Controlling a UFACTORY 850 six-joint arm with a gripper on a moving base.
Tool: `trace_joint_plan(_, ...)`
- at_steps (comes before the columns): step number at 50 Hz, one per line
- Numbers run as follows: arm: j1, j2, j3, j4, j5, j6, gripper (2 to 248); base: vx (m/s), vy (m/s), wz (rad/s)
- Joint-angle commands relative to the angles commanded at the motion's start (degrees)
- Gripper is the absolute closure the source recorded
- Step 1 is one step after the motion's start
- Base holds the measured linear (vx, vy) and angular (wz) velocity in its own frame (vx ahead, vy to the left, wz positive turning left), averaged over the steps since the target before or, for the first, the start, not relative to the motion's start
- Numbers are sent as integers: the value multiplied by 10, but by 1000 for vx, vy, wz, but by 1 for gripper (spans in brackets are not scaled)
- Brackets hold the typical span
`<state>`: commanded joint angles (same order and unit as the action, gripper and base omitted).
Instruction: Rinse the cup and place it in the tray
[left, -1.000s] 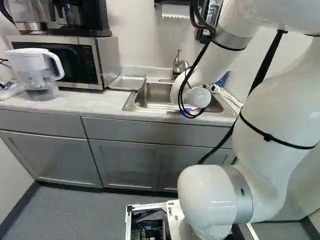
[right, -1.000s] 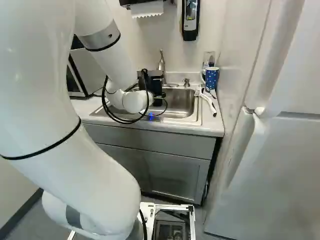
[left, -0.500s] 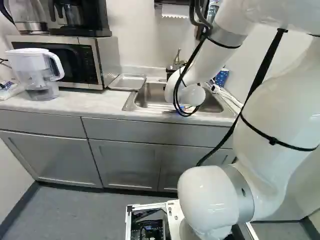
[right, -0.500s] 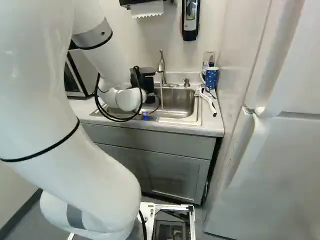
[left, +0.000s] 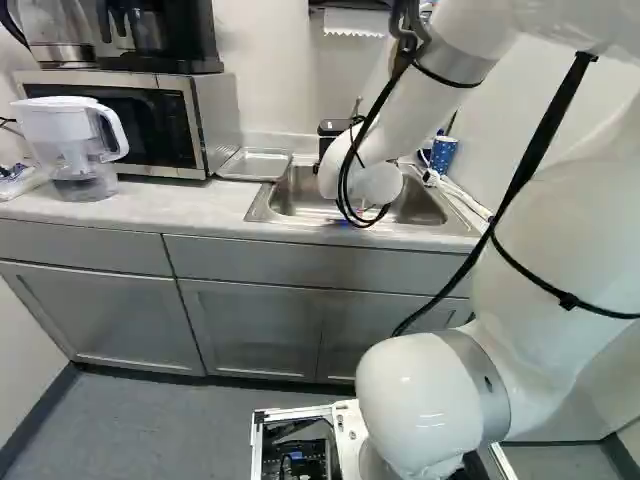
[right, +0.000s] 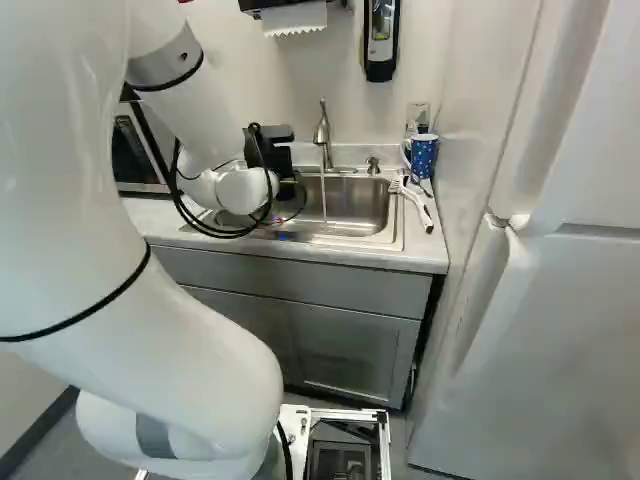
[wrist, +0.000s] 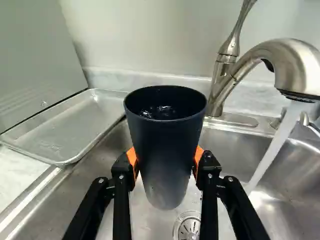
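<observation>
Black cup (wrist: 165, 150) (wet inside) between orange pads (wrist: 132, 158)

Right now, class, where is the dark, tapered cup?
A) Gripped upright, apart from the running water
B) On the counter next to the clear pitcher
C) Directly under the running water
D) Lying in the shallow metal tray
A, because the orange pads of the black end effector press the upright cup from both sides, while the water stream falls beside it.
</observation>
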<state>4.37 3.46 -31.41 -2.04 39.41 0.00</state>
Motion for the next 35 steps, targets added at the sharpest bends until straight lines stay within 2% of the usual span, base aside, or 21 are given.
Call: trace_joint_plan(35, 50, 27, -20, 1, -13, 0, 126, 0, 0, 0)
